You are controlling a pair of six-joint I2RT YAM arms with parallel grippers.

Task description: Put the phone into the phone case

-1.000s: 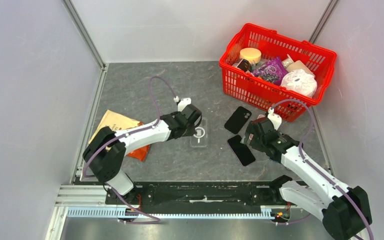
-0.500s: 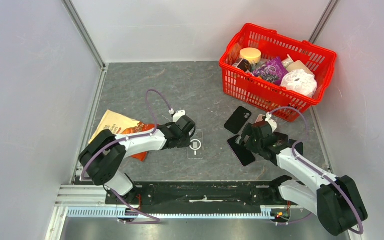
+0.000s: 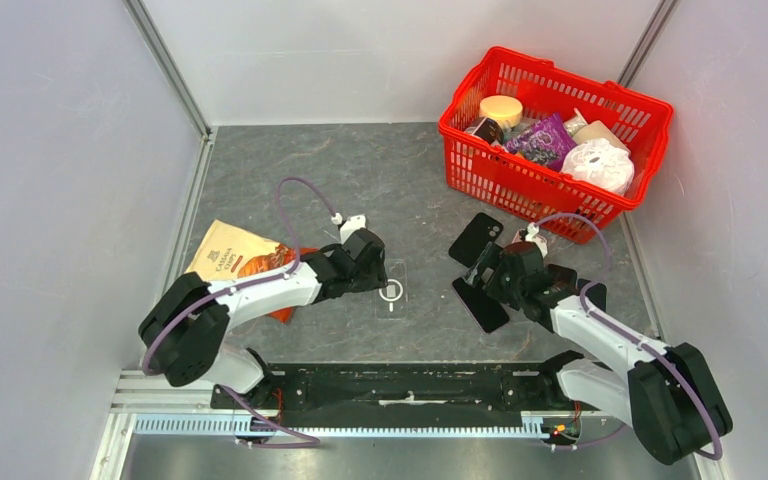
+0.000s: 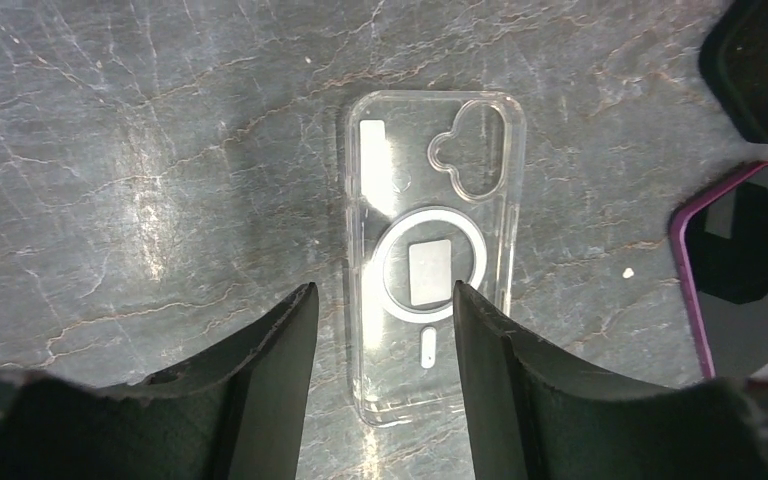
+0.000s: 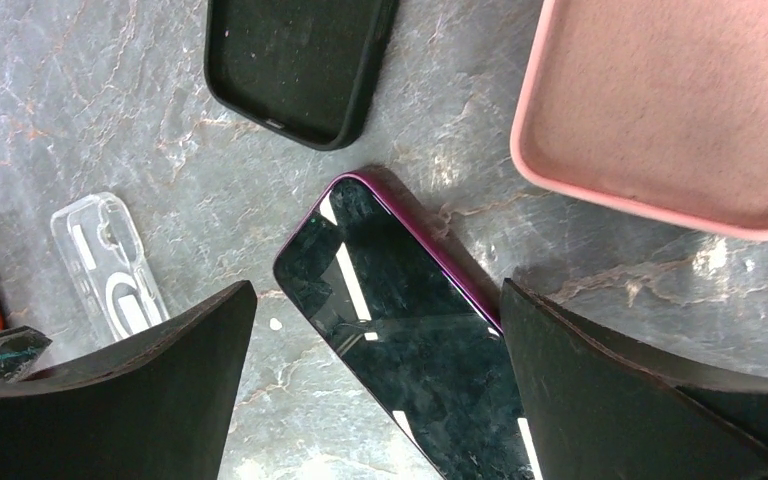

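The left arm's fingers (image 4: 382, 290) are spread apart, low over the near end of the clear phone case (image 4: 430, 260). One finger sits just left of the case and the other overlaps its right edge. Whether either touches it I cannot tell. The case lies flat and open side up on the grey tabletop (image 3: 290, 170), near the middle, with its camera cut-out at the end away from the fingers and a white ring in its centre.

The right arm's fingers (image 5: 378, 290) are also wide apart and hold nothing. Between them, in the wrist view, lies the phone (image 5: 410, 330), screen up, dark glass with a purple rim, flat on the tabletop and in no case.

From above, the phone (image 3: 480, 303) is a little way right of the clear phone case (image 3: 391, 290), the two apart with bare stone between. The right fingers (image 3: 490, 275) hang over its far end and the left fingers (image 3: 370, 272) are at the clear case's left side.

Just beyond the phone lies a black case (image 5: 300, 60), hollow side up, and to its right a pink case (image 5: 660, 110), also hollow side up. Farther off, in the far right corner, stands a red basket (image 3: 520, 190) filled with groceries. At the left, partly under the left arm, lies an orange snack bag (image 3: 230, 260).
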